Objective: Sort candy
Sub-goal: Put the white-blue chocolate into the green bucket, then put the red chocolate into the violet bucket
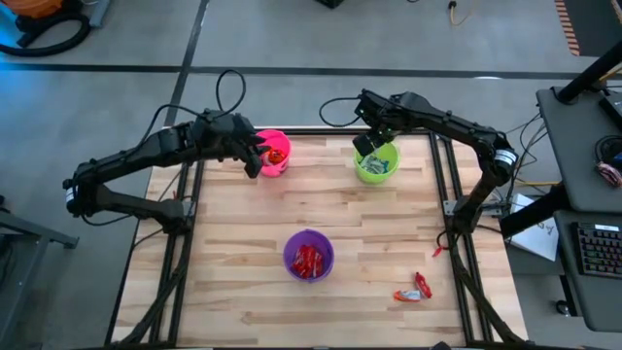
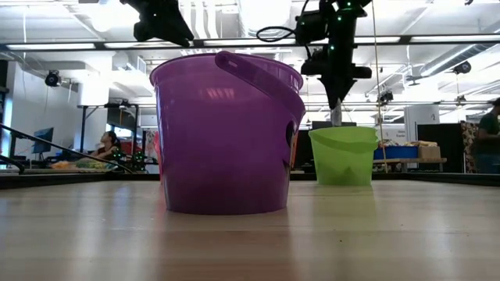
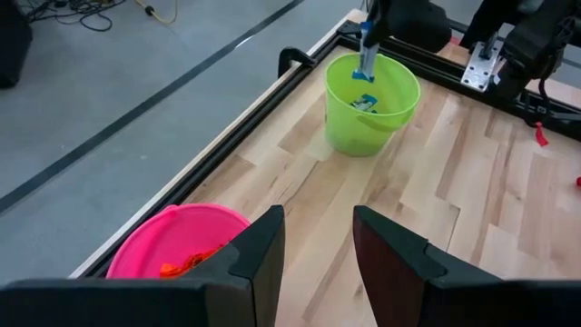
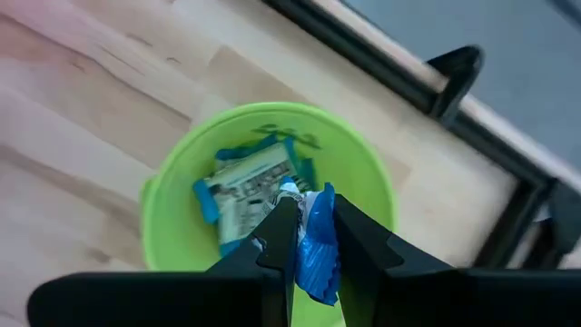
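Observation:
My right gripper (image 4: 309,213) hangs over the green cup (image 1: 377,163), shut on a blue-and-white candy (image 4: 316,250). More blue-and-white candies (image 4: 247,189) lie in that cup. My left gripper (image 3: 318,218) is open and empty, just beside the pink cup (image 3: 172,241), which holds orange candies (image 3: 186,263). The purple cup (image 1: 308,255) stands in the middle of the table with red candies (image 1: 308,261) inside. A red candy (image 1: 423,285) and an orange candy (image 1: 405,295) lie loose on the table near its near right corner. My right gripper pinches the blue-and-white candy between its two fingers, coming from above and pointing down. The blue wrapper end (image 4: 313,263) shows between the fingers. The candy is lifted clear, above the green cup's opening (image 3: 368,91).
The table's black frame rail (image 3: 272,91) runs along the far edge right behind the pink and green cups. Bare wood (image 1: 389,224) lies between the three cups. In the low view the purple cup (image 2: 226,133) fills the foreground and the green cup (image 2: 342,156) stands behind it.

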Robot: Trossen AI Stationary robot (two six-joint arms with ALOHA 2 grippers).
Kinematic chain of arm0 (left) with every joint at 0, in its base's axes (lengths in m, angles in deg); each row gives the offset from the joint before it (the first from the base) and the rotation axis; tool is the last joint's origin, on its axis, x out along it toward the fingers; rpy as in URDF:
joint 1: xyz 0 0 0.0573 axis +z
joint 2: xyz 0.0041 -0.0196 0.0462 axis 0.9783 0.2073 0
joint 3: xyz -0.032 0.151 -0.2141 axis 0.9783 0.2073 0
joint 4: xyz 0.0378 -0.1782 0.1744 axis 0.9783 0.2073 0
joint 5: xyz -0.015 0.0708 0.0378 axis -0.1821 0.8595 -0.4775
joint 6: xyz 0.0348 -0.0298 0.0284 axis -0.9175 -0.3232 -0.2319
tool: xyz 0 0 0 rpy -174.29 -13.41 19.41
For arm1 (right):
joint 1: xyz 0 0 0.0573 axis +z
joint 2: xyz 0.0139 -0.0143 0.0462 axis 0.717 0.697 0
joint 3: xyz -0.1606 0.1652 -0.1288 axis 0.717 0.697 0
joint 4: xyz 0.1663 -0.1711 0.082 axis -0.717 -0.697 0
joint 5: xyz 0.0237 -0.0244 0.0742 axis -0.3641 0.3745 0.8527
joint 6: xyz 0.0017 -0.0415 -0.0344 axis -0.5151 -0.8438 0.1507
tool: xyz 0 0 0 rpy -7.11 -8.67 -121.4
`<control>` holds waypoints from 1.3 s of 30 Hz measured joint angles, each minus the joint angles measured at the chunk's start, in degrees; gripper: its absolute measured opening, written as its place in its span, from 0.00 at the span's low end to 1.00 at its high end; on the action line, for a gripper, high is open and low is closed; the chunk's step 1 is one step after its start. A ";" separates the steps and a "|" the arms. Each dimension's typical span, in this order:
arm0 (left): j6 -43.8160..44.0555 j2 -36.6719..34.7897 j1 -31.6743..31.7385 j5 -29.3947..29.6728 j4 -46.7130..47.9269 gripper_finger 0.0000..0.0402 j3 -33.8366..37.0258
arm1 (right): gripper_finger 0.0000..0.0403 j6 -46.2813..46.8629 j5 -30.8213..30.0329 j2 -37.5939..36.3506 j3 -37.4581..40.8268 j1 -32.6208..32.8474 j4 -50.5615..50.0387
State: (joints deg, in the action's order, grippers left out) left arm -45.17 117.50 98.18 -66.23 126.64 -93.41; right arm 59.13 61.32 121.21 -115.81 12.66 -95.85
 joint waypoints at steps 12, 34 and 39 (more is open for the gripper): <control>0.00 0.04 0.00 0.02 0.02 0.29 0.00 | 0.12 0.66 0.34 0.00 0.00 0.00 2.73; 0.00 0.04 0.00 0.02 0.04 0.29 0.00 | 0.42 5.99 4.13 0.01 -0.42 0.00 1.20; 0.73 0.05 0.00 0.00 0.59 0.29 0.14 | 0.48 6.89 13.48 -2.66 -3.82 0.51 -4.98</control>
State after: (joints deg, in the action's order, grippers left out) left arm -44.45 117.54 98.18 -66.23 127.22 -93.27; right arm 66.03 74.80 118.55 -119.64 13.18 -100.83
